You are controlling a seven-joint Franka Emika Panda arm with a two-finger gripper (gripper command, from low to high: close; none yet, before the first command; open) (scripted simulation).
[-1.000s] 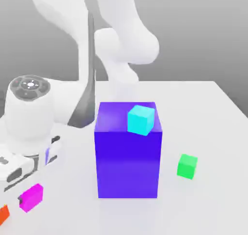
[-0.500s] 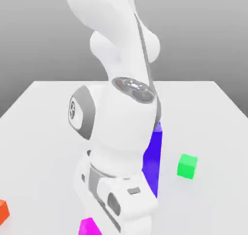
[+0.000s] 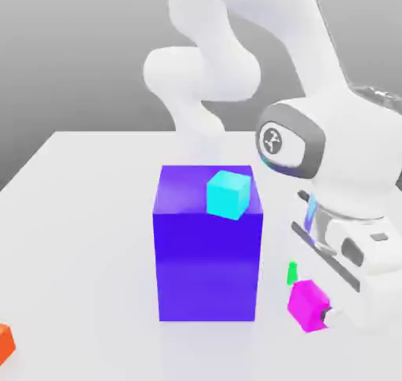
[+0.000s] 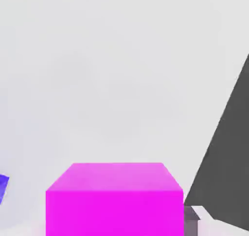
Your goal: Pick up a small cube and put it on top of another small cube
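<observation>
In the exterior view the small magenta cube [image 3: 306,304] hangs tilted, low over the table at the exterior view's right, beside the purple block. My gripper [image 3: 314,310] is shut on it, and the white hand reaches down from the right. The hand view has the magenta cube [image 4: 114,198] close up, with a pale fingertip [image 4: 195,214] at its side. The small green cube [image 3: 292,273] is a thin sliver just behind and above the magenta cube, mostly hidden by that cube and my hand.
A big purple block [image 3: 206,246] stands mid-table with a cyan cube [image 3: 228,193] on its top. A small orange cube [image 3: 4,342] lies at the exterior view's lower left edge. The white table [image 3: 78,238] stretches open to the left.
My arm has swung from the exterior view's left, across the front of the purple block, to the right, carrying the magenta cube. The green cube is now mostly covered.
</observation>
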